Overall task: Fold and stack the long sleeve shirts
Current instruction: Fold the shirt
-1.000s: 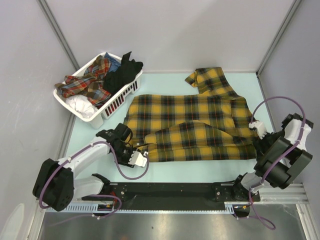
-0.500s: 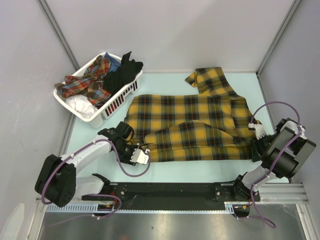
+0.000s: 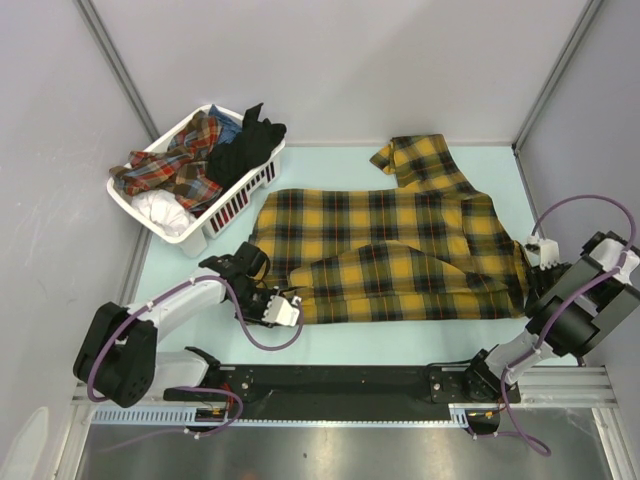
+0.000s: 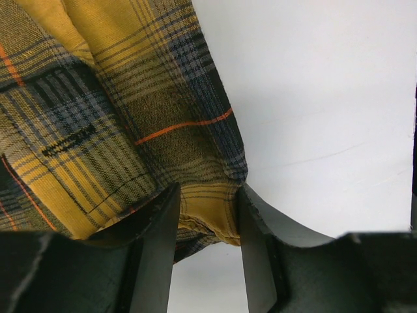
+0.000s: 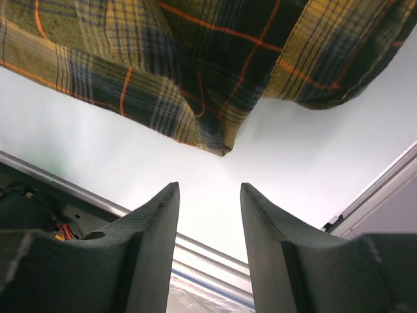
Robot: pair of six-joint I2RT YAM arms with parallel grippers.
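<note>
A mustard-yellow and black plaid long sleeve shirt (image 3: 400, 250) lies flat across the mat, with its lower part folded up and a sleeve reaching to the back. My left gripper (image 3: 283, 308) is at the shirt's near left corner. In the left wrist view the jaws of my left gripper (image 4: 208, 195) stand apart with the shirt's (image 4: 98, 98) hemmed corner lying between them, not squeezed. My right gripper (image 3: 532, 262) is open and empty just off the shirt's right edge. In the right wrist view, the shirt's (image 5: 215, 59) corner lies ahead of my right gripper (image 5: 208, 189).
A white slatted basket (image 3: 135, 212) at the back left holds several more garments, including a red plaid one (image 3: 180, 165) and a black one (image 3: 245, 145). Grey walls close in on the left, back and right. A black rail (image 3: 350, 382) runs along the near edge.
My right arm has drawn back to the right, away from the shirt's edge. My left gripper has edged slightly in toward the shirt's corner. The shirt's near right corner has shifted slightly to the right.
</note>
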